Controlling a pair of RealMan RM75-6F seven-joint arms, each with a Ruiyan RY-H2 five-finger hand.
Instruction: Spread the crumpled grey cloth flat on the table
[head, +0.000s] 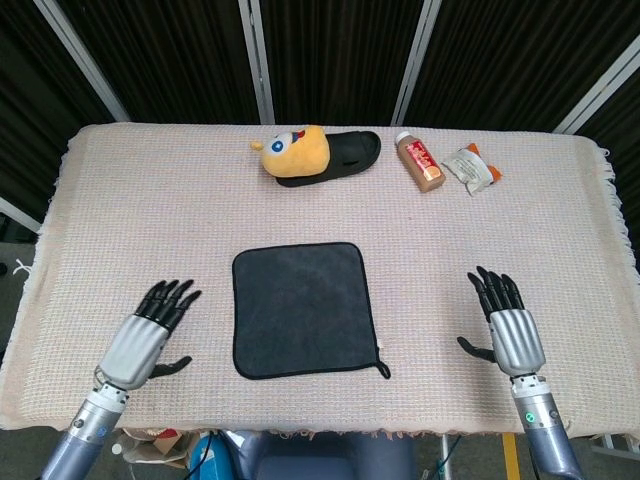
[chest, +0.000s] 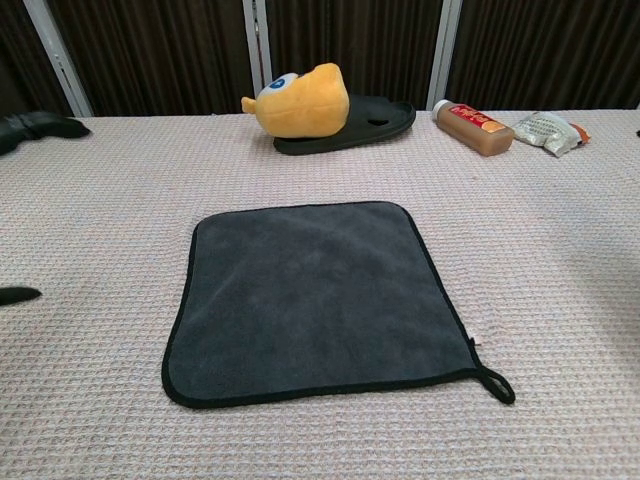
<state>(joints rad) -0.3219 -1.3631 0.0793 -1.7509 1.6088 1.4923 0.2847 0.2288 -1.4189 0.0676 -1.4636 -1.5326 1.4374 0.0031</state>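
The grey cloth (head: 302, 309) lies flat and square on the table, its black hem visible all round and a small loop at its near right corner (chest: 497, 385). In the chest view the grey cloth (chest: 315, 297) fills the middle. My left hand (head: 148, 334) hovers to the left of the cloth, fingers spread, holding nothing. Only its fingertips (chest: 40, 125) show at the left edge of the chest view. My right hand (head: 508, 325) is apart from the cloth on the right, fingers apart and empty.
A yellow plush slipper (head: 315, 154) lies at the back centre. A brown bottle (head: 419, 161) and a snack packet (head: 471, 167) lie at the back right. The woven tablecloth (head: 120, 230) covers the table, whose near edge runs just behind both hands.
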